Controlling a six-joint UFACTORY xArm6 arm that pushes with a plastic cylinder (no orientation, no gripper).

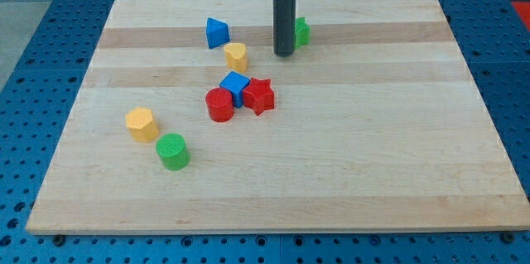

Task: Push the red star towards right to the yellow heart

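Occlusion: rod is covering most of the green block (302, 31), shape indeterminate | Cut-off: we are losing the rod's upper end at the view's top | Overlap: red star is partly hiding blue cube

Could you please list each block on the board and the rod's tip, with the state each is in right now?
red star: touching blue cube.
blue cube: wedged between red star and red cylinder.
red cylinder: against blue cube.
yellow heart: free-standing.
blue triangle: free-standing.
green block: partly hidden by rod.
yellow block: free-standing.
green cylinder: upright, free-standing.
my tip: right of yellow heart, beside green block; contact unclear.
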